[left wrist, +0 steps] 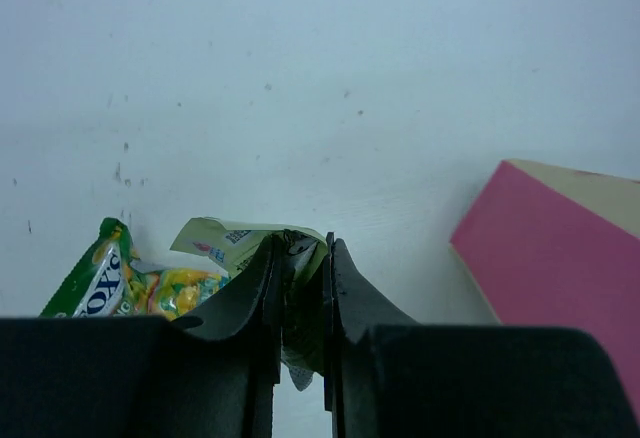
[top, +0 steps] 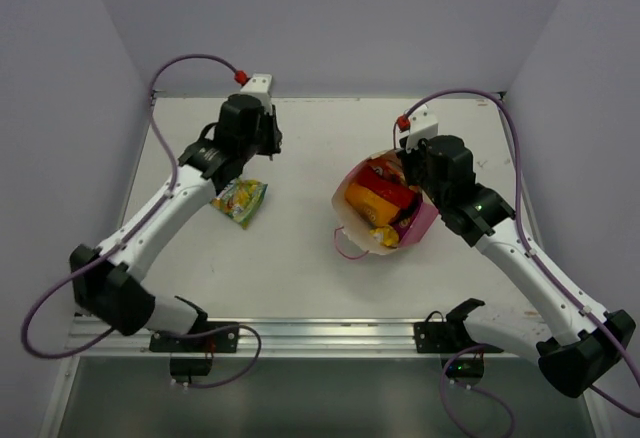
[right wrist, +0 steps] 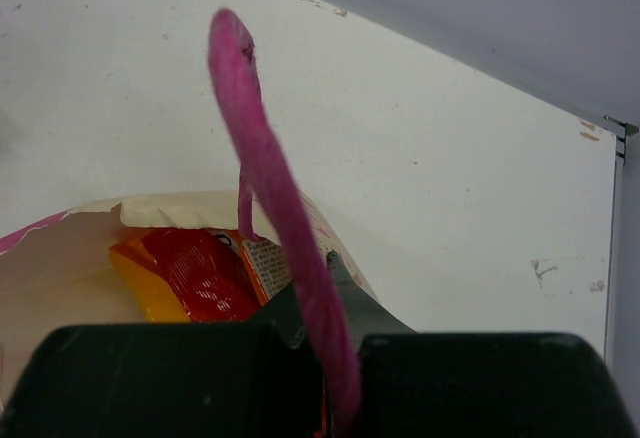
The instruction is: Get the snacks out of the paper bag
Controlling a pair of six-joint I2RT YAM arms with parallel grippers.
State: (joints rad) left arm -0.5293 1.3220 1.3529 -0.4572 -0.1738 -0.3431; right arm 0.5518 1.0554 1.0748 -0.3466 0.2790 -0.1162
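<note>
My left gripper: jaws barely apart around the snack packet edge; I can't tell if it grips. Right gripper clamped on the handle of the bag.

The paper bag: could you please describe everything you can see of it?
The bag is paper, cream inside with pink sides and thin pink cord handles. It sits on the table right of centre, mouth open upward, orange and red packets showing inside. The right gripper is shut on one handle; the other droops onto the table.
</note>
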